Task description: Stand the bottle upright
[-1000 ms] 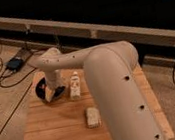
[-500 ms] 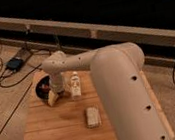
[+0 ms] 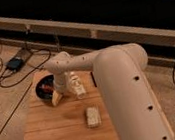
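Wooden table [image 3: 47,137] carries a dark bowl [image 3: 39,88] at its far left corner. At the bowl's right rim hangs the gripper [image 3: 64,93], its 2 fingers spread wide. Just right of the bowl, close beside the gripper, the bottle [image 3: 77,86] lies on its side. Further right of the bowl and nearer the camera lies 1 beige block [image 3: 92,117], then the white arm [image 3: 125,88].

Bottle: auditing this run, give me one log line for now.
gripper: open, beside bottle | bottle: lying on its side | on: table
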Robot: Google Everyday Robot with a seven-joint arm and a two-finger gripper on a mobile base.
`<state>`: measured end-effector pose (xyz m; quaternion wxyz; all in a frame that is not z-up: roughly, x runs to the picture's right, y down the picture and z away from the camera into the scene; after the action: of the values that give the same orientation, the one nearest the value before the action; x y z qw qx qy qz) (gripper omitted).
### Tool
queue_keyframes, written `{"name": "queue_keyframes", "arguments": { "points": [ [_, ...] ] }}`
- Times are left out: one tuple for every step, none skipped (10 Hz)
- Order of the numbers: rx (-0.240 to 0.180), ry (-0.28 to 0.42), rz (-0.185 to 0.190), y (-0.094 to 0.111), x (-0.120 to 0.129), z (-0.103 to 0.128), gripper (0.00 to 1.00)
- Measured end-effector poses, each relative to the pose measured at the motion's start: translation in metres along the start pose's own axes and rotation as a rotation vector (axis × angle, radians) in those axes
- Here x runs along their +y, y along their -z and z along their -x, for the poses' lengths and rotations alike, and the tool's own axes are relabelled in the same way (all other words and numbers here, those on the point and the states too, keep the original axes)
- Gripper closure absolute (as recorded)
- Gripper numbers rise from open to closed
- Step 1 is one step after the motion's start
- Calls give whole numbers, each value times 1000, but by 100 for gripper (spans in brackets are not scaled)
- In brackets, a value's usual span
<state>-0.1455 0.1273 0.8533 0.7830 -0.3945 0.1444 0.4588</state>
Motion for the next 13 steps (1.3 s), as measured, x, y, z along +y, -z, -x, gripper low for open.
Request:
{"name": "queue_keyframes", "arguments": {
  "points": [
    [2, -12, -9, 2, -5, -2, 20],
    [6, -25, -24, 4, -11, -5, 20],
    [11, -34, -35, 6, -16, -8, 20],
    [21, -45, -53, 7, -23, -12, 20],
    [35, -54, -72, 9, -29, -16, 20],
    [51, -61, -92, 10, -36, -21, 20],
    [64, -66, -103, 10, -41, -24, 20],
    [75, -69, -112, 11, -44, -26, 20],
    [92, -65, -119, 11, -48, -27, 20],
    [114, -49, -127, 12, -53, -26, 20],
    [144, -23, -133, 14, -58, -23, 20],
    [179, 13, -139, 17, -61, -18, 20],
    [211, 45, -144, 19, -64, -12, 20]
  ]
}}
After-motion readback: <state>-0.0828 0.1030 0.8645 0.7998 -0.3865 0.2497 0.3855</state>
